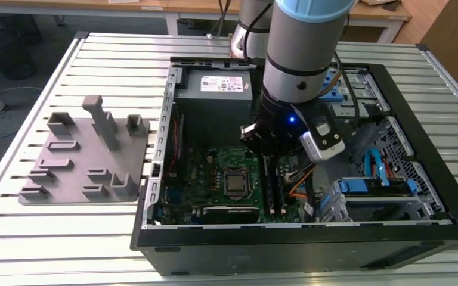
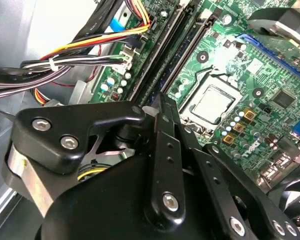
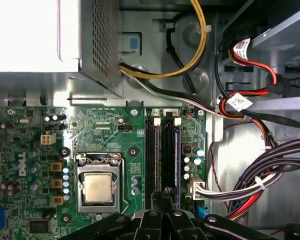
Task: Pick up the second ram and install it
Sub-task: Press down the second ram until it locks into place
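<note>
**Exterior view.** The open computer case (image 1: 153,196) lies on its side on a slatted table (image 1: 62,238). A grey fixture block (image 1: 86,158) sits on the table at 9 o'clock from the case, just beside its wall. The arm (image 1: 300,53) comes down into the case from 12 o'clock. The gripper (image 1: 271,156) hangs over the memory slots (image 1: 273,190), which lie at 3 o'clock from the processor socket (image 1: 235,182). The power supply (image 1: 217,89) occupies the case at 12 o'clock from the motherboard (image 1: 205,173).

**First wrist view.** The gripper (image 3: 166,192) points at the dark parallel slots beside the processor socket (image 3: 97,187). The second ram (image 3: 169,150) appears to stand upright in a slot on the side away from the socket, in line with the fingertips. How deeply it is seated cannot be told. A cable bundle (image 3: 270,170) runs along the case floor beyond the slots.

**Second wrist view.** The gripper (image 2: 161,102) fills the foreground. Its jaws are drawn together with no gap visible between the fingers (image 2: 165,150). The joined tip rests at the near end of the memory slots (image 2: 187,45). Nothing is seen clamped between the jaws. A tied bundle of coloured wires (image 2: 65,62) passes beside the slots, opposite the processor socket (image 2: 210,105).
</note>
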`<state>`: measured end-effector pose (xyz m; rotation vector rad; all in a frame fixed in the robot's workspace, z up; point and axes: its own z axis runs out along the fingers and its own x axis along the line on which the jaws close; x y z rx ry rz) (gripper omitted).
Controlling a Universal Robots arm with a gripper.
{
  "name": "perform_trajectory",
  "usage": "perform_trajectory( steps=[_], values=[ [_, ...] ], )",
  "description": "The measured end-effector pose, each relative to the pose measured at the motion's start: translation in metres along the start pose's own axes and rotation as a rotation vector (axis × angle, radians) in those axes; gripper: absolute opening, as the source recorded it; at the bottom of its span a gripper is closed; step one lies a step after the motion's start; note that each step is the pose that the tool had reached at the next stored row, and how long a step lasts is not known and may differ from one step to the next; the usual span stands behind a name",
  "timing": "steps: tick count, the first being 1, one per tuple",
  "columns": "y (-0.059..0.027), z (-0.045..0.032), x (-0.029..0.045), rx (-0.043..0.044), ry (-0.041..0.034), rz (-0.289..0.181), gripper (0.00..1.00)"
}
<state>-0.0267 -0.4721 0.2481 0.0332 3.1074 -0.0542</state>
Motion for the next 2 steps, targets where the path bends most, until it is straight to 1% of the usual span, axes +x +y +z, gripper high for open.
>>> perform_trajectory(
  steps=[2],
  values=[
    [0.0, 0.0, 0.0, -0.0001, 0.0, 0.0, 0.11]
  ],
)
